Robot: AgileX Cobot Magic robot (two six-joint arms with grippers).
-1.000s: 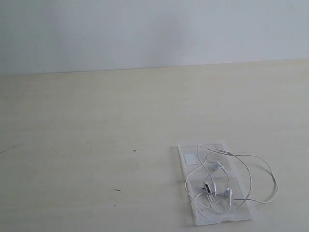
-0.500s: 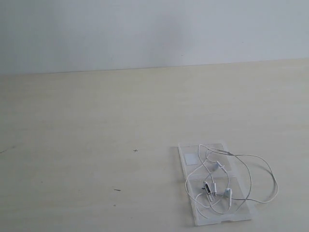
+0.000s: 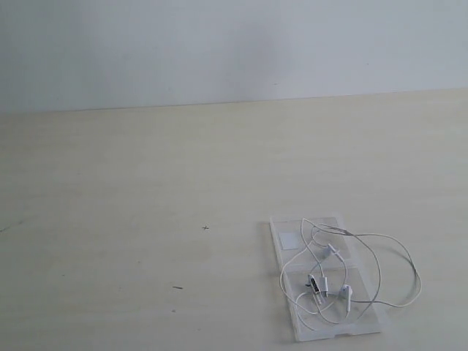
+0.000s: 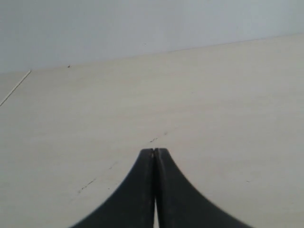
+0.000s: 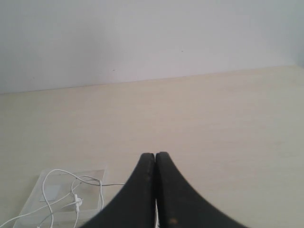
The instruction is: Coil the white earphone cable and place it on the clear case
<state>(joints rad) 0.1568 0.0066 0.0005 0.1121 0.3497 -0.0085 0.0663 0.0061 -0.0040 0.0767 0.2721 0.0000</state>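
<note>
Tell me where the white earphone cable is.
Exterior view, lower right: the white earphone cable lies loosely tangled on the clear case, one loop spilling past its right edge onto the table.

Counted on one pale table (image 3: 146, 183): one clear case (image 3: 365, 325) of two square halves, a single white sticker (image 3: 289, 240), and one white earphone cable (image 3: 333, 250) with two earbuds (image 3: 346, 292) and one dark-tipped plug (image 3: 316, 284); two dark grippers, the left gripper (image 4: 155, 151) and the right gripper (image 5: 155, 154), one per wrist view
</note>
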